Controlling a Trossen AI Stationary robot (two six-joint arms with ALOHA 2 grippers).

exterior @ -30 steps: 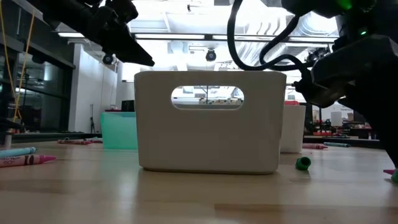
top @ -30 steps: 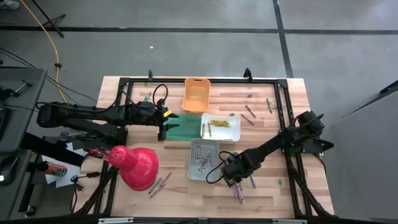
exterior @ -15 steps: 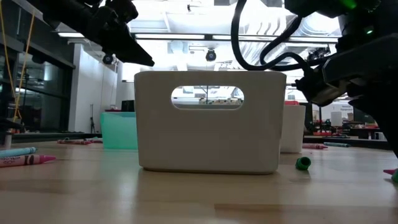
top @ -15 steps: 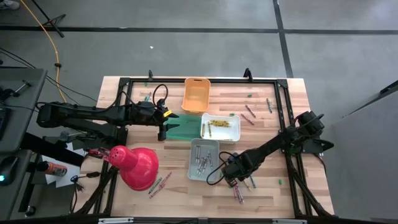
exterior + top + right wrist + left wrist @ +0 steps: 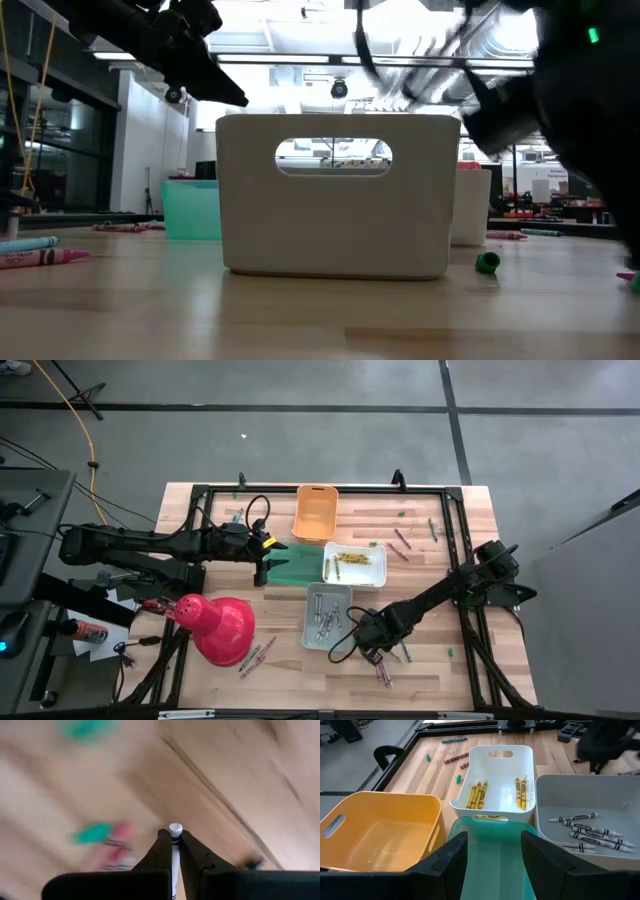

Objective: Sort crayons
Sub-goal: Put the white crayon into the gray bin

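Observation:
My right gripper (image 5: 368, 641) is shut on a white crayon (image 5: 174, 828), just right of the grey bin (image 5: 327, 616), which holds several white-grey crayons (image 5: 585, 827). It shows blurred in the low view (image 5: 505, 105). My left gripper (image 5: 492, 855) is open and hovers over the teal bin (image 5: 296, 565), a finger at either side, touching nothing. The white bin (image 5: 356, 563) holds yellow crayons (image 5: 478, 795). The orange bin (image 5: 315, 512) shows no crayons. Loose crayons (image 5: 384, 670) lie flat on the table by my right gripper. My right gripper pinches the white crayon between its two fingertips (image 5: 161, 845). The crayon lies along the fingers, and its tip (image 5: 174, 827) sticks out just past them. It is clear of the blurred table top beyond; more of it shows between the fingers.
A red lamp shade (image 5: 220, 626) lies at the near left. More loose crayons lie at the near edge (image 5: 256, 655) and far right (image 5: 401, 546). A green speck (image 5: 450, 651) lies near right. A black frame (image 5: 455, 510) runs round the table.
My right gripper has gone a little toward the table's left, toward the grey bin, now shut on the crayon; it is blurred in the low view now.

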